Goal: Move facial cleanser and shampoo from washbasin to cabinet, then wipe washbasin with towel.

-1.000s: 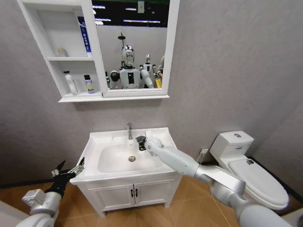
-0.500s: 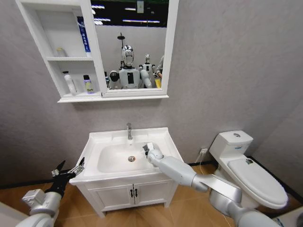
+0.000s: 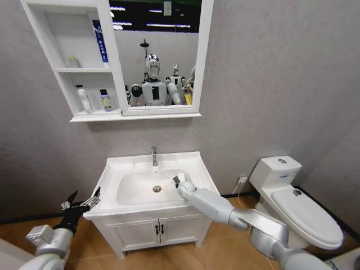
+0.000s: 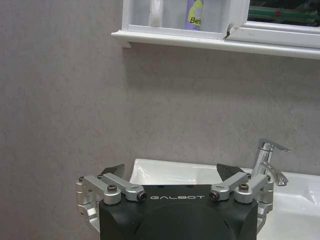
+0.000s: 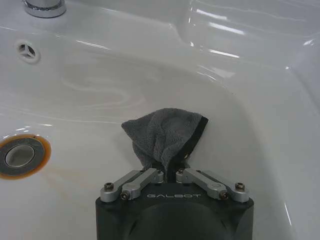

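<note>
My right gripper [image 3: 178, 180] [image 5: 170, 171] is shut on the dark grey towel [image 5: 165, 134] [image 3: 175, 178], pressing it on the right inner slope of the washbasin [image 3: 121, 169] [image 5: 235, 75] bowl, beside the drain [image 3: 157, 189] [image 5: 20, 155]. On the cabinet [image 3: 135, 117] [image 4: 175, 39] shelves stand a blue tube [image 3: 100, 42], a white bottle [image 3: 83, 98] [image 4: 156, 11] and a purple bottle [image 3: 105, 100] [image 4: 196, 12]; which is the facial cleanser or the shampoo I cannot tell. My left gripper [image 3: 81, 203] [image 4: 171, 172] hangs open and empty left of the vanity.
The chrome tap [image 3: 153, 156] [image 4: 267, 160] stands at the back of the basin. A white toilet [image 3: 292, 197] sits to the right. The two-door vanity [image 3: 157, 229] is below the basin. A grey wall lies behind.
My right gripper has dragged the towel from near the tap down towards the front right of the bowl. The left arm has not moved.
</note>
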Controlling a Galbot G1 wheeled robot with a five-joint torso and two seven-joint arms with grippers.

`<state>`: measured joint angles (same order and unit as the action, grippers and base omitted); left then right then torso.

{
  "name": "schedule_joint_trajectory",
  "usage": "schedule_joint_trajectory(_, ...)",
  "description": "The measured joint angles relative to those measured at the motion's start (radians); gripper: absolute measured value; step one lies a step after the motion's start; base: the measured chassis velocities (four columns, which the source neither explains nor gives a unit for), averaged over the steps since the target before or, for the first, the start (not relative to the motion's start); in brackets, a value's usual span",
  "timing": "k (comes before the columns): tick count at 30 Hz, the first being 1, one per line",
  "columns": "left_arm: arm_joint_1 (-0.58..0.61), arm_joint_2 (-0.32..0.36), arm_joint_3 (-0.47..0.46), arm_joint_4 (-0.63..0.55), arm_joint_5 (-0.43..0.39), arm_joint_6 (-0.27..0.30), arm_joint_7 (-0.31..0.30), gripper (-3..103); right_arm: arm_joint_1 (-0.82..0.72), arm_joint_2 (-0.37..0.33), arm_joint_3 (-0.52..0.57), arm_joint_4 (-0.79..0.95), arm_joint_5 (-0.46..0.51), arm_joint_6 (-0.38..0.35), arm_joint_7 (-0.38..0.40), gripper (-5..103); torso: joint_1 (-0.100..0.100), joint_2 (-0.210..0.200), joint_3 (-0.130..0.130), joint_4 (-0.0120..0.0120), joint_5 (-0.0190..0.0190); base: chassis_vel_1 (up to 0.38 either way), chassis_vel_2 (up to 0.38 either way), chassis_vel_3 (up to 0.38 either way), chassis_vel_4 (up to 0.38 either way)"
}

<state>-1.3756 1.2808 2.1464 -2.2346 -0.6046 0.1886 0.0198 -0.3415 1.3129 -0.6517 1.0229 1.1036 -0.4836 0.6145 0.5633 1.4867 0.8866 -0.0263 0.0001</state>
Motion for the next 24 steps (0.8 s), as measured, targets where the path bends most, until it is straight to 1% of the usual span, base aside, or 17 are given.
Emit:
schedule_joint_trajectory(2, 0.000, 0.000, 0.000, 0.000, 0.000, 0.000, 0.000, 100, -0.010, 0.018, 0.012, -0.020, 0.011, 0.001, -0.001, 5, 0.000, 0.000, 0.000, 0.0000, -0.0001, 0.000, 0.000, 0.000, 0.000)
schedule_joint_trajectory(7, 0.000, 0.000, 0.000, 0.000, 0.000, 0.000, 0.000, 100, -0.023, 0.034, 0.014, -0.026, 0.024, 0.001, -0.001, 5, 0.000, 0.000, 0.000, 0.0000, -0.0001, 0.000, 0.000, 0.000, 0.000)
schedule_joint_trajectory(10, 0.000, 0.000, 0.000, 0.000, 0.000, 0.000, 0.000, 100, -0.030, 0.058, 0.024, -0.040, 0.062, 0.001, 0.003, 5, 0.000, 0.000, 0.000, -0.0004, -0.0002, 0.000, 0.000, 0.000, 0.000)
schedule_joint_trajectory(12, 0.000, 0.000, 0.000, 0.000, 0.000, 0.000, 0.000, 100, -0.033, 0.070, 0.035, -0.050, 0.070, 0.001, 0.003, 5, 0.000, 0.000, 0.000, -0.0004, -0.0003, 0.000, 0.000, 0.000, 0.000)
schedule_joint_trajectory(14, 0.000, 0.000, 0.000, 0.000, 0.000, 0.000, 0.000, 100, -0.036, 0.105, 0.067, -0.088, 0.091, -0.004, 0.000, 5, 0.000, 0.000, 0.000, -0.0003, -0.0003, 0.000, 0.000, 0.000, 0.000)
schedule_joint_trajectory(15, 0.000, 0.000, 0.000, 0.000, 0.000, 0.000, 0.000, 100, -0.036, 0.105, 0.067, -0.088, 0.091, -0.004, 0.000, 5, 0.000, 0.000, 0.000, -0.0003, -0.0003, 0.000, 0.000, 0.000, 0.000)
schedule_joint_trajectory(18, 0.000, 0.000, 0.000, 0.000, 0.000, 0.000, 0.000, 100, -0.029, 0.144, 0.097, -0.133, 0.120, -0.012, -0.018, 5, 0.000, 0.000, 0.000, -0.0004, -0.0004, 0.000, 0.000, 0.000, 0.000)
schedule_joint_trajectory(19, 0.000, 0.000, 0.000, 0.000, 0.000, 0.000, 0.000, 100, -0.029, 0.144, 0.097, -0.133, 0.120, -0.012, -0.018, 5, 0.000, 0.000, 0.000, -0.0004, -0.0004, 0.000, 0.000, 0.000, 0.000)
schedule_joint_trajectory(22, 0.000, 0.000, 0.000, 0.000, 0.000, 0.000, 0.000, 100, -0.026, 0.188, 0.123, -0.179, 0.127, -0.016, -0.035, 5, 0.000, 0.000, 0.000, -0.0004, -0.0004, 0.000, 0.000, 0.000, 0.000)
schedule_joint_trajectory(23, 0.000, 0.000, 0.000, 0.000, 0.000, 0.000, 0.000, 100, -0.026, 0.188, 0.123, -0.179, 0.127, -0.016, -0.035, 5, 0.000, 0.000, 0.000, -0.0004, -0.0004, 0.000, 0.000, 0.000, 0.000)
schedule_joint_trajectory(24, 0.000, 0.000, 0.000, 0.000, 0.000, 0.000, 0.000, 100, -0.026, 0.206, 0.130, -0.196, 0.127, -0.018, -0.048, 5, 0.000, 0.000, 0.000, -0.0002, -0.0002, 0.000, 0.000, 0.000, 0.000)
